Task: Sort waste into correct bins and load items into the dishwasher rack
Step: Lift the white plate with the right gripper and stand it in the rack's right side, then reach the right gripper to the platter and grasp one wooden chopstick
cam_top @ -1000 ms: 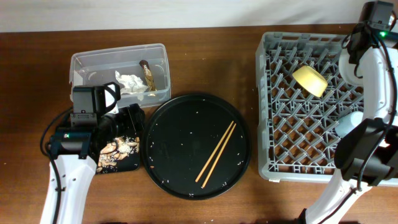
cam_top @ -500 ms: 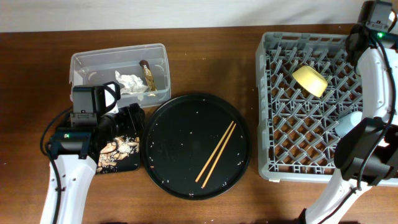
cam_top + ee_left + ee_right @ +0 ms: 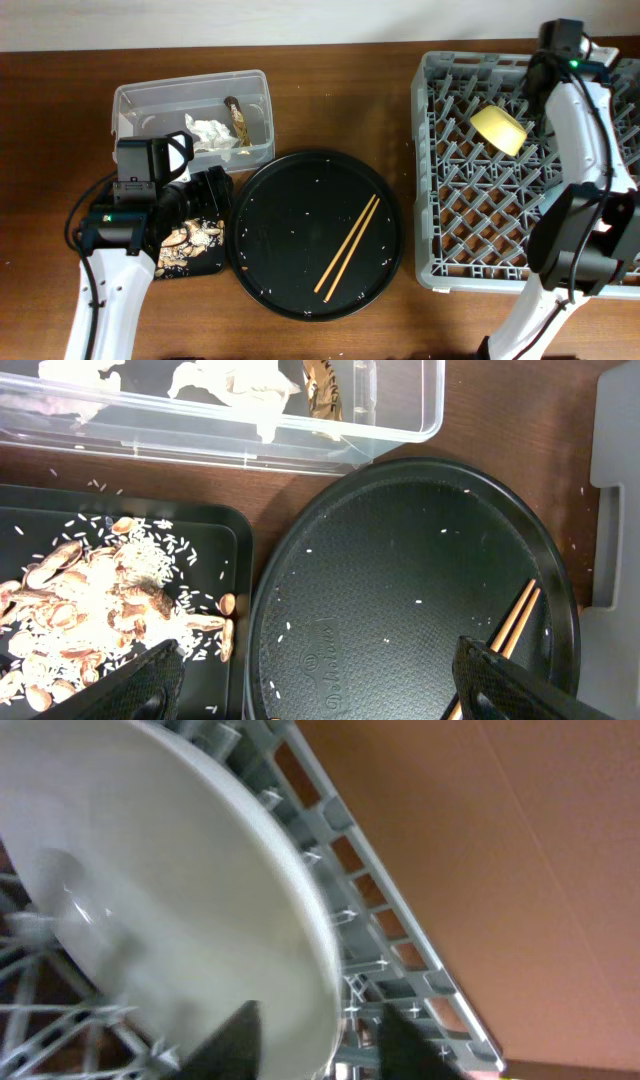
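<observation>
In the right wrist view the pale plate (image 3: pixel 150 890) stands on edge in the dishwasher rack (image 3: pixel 400 950). My right gripper (image 3: pixel 315 1020) is open, one finger on each side of the plate's rim. A yellow bowl (image 3: pixel 498 129) lies in the rack (image 3: pixel 424 170). The wooden chopsticks (image 3: pixel 348 248) lie on the round black tray (image 3: pixel 290 220). My left gripper (image 3: pixel 320 690) is open and empty, well above the seam between that tray and the shallow black tray (image 3: pixel 40 510) holding food scraps (image 3: pixel 110 590). Tissues (image 3: pixel 210 132) and the brown wrapper stick (image 3: pixel 238 120) lie in the clear tub (image 3: pixel 190 83).
Rice grains speckle the round black tray. My right arm (image 3: pixel 585 130) runs up the rack's right side and hides part of it. The left arm (image 3: pixel 110 270) covers the table's left front. Brown table (image 3: pixel 340 100) shows between tub and rack.
My right gripper has opened around the plate's rim, and its wrist has swung left along the rack's far edge. The left arm has not moved.
</observation>
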